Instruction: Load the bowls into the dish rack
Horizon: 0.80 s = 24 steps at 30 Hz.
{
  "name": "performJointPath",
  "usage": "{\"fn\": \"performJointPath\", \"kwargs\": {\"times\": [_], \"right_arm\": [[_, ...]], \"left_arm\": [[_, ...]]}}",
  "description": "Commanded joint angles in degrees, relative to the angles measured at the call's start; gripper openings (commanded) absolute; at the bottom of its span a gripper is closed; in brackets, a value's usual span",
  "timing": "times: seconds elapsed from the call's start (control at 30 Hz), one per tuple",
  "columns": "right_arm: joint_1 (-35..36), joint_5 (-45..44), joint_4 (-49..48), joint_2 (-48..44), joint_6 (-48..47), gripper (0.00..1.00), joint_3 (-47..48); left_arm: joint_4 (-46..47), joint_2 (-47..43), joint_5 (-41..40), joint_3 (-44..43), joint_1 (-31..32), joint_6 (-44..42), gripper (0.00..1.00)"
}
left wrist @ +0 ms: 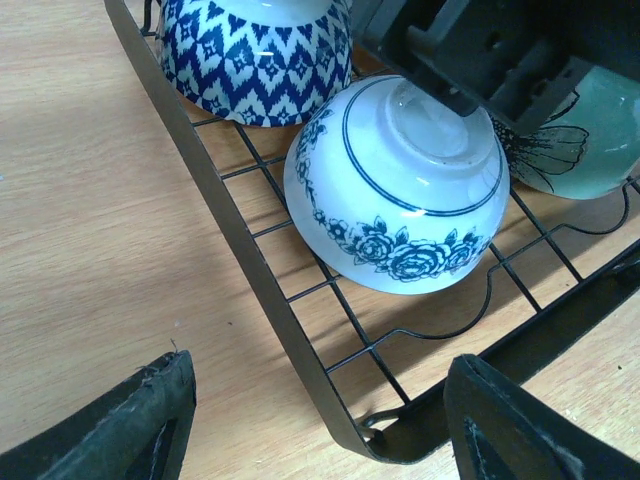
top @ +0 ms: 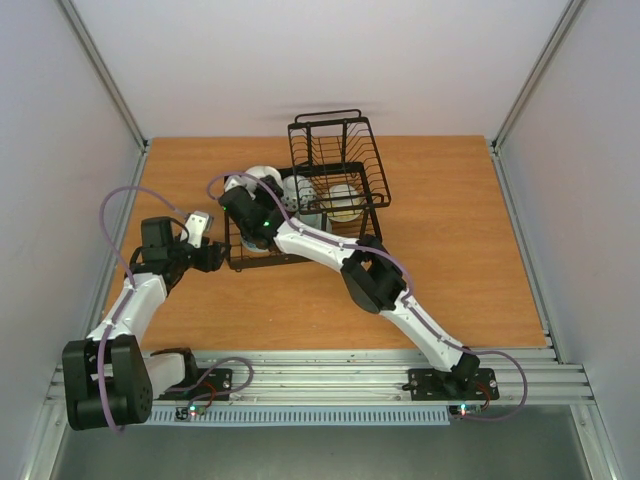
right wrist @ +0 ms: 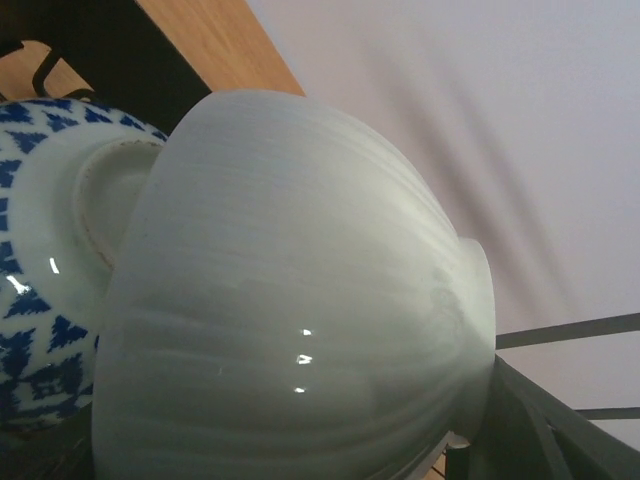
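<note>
The black dish rack [top: 345, 150] sits upper middle on the desk [top: 450, 250]. The right arm [top: 400, 305] stretches into its lower left end. The left arm [top: 135, 300] bends low beside that corner. The bowls [left wrist: 400, 190] lie there, hard, shiny and easy to break, best held by the rim. The left tool [left wrist: 320, 430] is open and empty. The right tool [top: 255, 225] grips a pale green bowl.

Shiny, smooth, glazed: flower bowl [left wrist: 400, 200] ahead of left fingers [left wrist: 130, 430]; pale green bowl [right wrist: 300, 300], ribbed. Thin dark metal wire: dish rack [left wrist: 290, 330]. Matt wood grain: worktop [left wrist: 90, 230]. Left fingers dull black, rough-edged.
</note>
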<state>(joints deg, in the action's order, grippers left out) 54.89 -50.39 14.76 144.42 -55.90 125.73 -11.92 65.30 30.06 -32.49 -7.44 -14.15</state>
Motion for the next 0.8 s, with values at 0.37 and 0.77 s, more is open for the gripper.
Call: {"fn": "performJointPath", "kwargs": {"times": [0.37,0.77], "right_arm": [[-2.99,-6.88,8.13,1.88,3.35,0.01,2.24],[-3.83,-8.46,14.25,-0.81,9.82,0.01,-2.64]], "left_arm": [[1.16,-0.7,1.66,-0.77,-0.39,-0.63,0.69],[1.1,-0.48,1.67,-0.89,-0.46,-0.74,0.7]]}}
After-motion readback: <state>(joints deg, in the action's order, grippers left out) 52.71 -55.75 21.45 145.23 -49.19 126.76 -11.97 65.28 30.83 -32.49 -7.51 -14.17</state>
